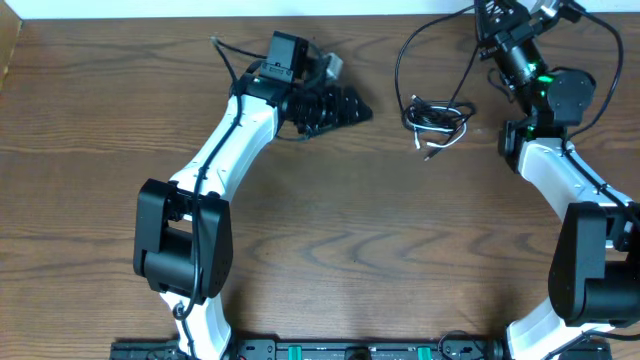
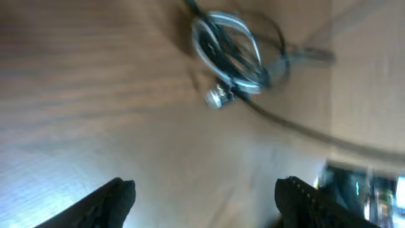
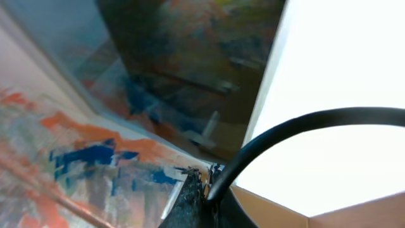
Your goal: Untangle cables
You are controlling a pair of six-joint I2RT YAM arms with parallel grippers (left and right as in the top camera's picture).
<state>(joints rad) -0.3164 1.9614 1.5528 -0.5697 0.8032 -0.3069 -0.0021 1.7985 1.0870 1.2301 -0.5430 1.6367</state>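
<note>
A tangled bundle of black and white cables (image 1: 437, 118) lies on the table at the back, right of centre. It also shows blurred in the left wrist view (image 2: 231, 54), with a small silver plug end (image 2: 215, 97). My left gripper (image 1: 352, 108) is open and empty, well above the table just left of the bundle, with its fingers spread wide (image 2: 205, 196). My right gripper (image 1: 492, 18) is raised at the back right. It is shut on a long black cable (image 3: 304, 123) that loops up from the bundle (image 1: 400, 55).
The wooden table (image 1: 330, 230) spans the view. A thin black cord (image 1: 225, 55) trails behind the left arm. A white surface borders the back, with cardboard at the back left corner. The right wrist view looks off the table at a painted surface (image 3: 95, 152).
</note>
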